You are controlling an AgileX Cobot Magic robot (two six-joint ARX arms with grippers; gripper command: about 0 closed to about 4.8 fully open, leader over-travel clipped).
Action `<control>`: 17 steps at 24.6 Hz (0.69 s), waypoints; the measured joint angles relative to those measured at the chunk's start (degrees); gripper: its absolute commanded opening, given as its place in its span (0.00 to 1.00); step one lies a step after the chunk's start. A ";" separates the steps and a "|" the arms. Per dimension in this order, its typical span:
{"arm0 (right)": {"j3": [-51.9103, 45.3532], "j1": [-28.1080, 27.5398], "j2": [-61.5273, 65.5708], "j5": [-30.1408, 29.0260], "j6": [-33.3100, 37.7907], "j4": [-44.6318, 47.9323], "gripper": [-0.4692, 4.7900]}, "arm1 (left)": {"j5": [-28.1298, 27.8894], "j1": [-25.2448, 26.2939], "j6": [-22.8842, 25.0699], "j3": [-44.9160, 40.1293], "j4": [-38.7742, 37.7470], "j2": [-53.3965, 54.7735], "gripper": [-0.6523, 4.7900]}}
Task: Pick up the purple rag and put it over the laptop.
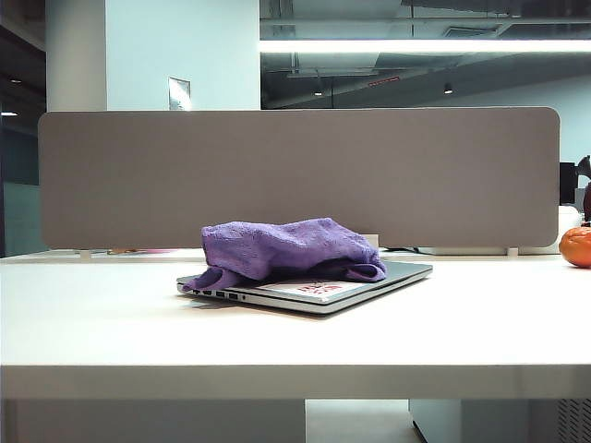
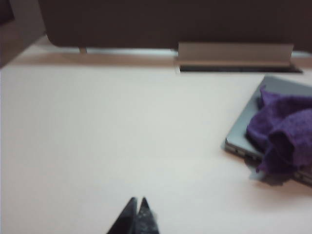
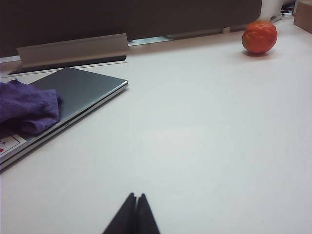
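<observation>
Rag (image 1: 291,247) lying bunched on the closed laptop (image 1: 406,270), covering the left and middle of the lid, one corner drooping over the near-left edge by the side ports. Far-right part of the lid bare; white-and-red sticker (image 1: 317,289) peeking out under the rag at the near edge. Laptop flat at the middle of the white table (image 1: 295,341), angled, in front of the grey divider panel (image 1: 295,175).

Left gripper (image 2: 137,208) well above bare table, well left of the laptop (image 2: 243,131), fingertips pressed together, holding nothing. Rag (image 2: 285,134) apart from it, heaped on the lid, slightly blurred in this view.

Right gripper (image 3: 135,204) also over bare table, nearer than the laptop (image 3: 83,90) and to its right, tips together, empty. Rag (image 3: 27,107) on the left part of the lid here, a sliver of sticker (image 3: 7,144) beneath it.

Orange ball (image 3: 260,36) far right on the table, close to the divider, well apart from laptop and both grippers; same ball (image 1: 577,246) at the right edge of the exterior view. Neither gripper visible in the exterior view.
</observation>
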 measured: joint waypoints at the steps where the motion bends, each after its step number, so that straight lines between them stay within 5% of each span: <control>1: 0.00 0.00 0.00 0.00 0.00 0.00 0.13 | 0.33 0.68 -0.04 -1.22 1.62 -0.90 0.11; 17: 0.00 0.00 0.00 0.00 0.00 0.00 0.13 | 1.29 3.19 -1.03 -11.10 7.26 -12.24 0.11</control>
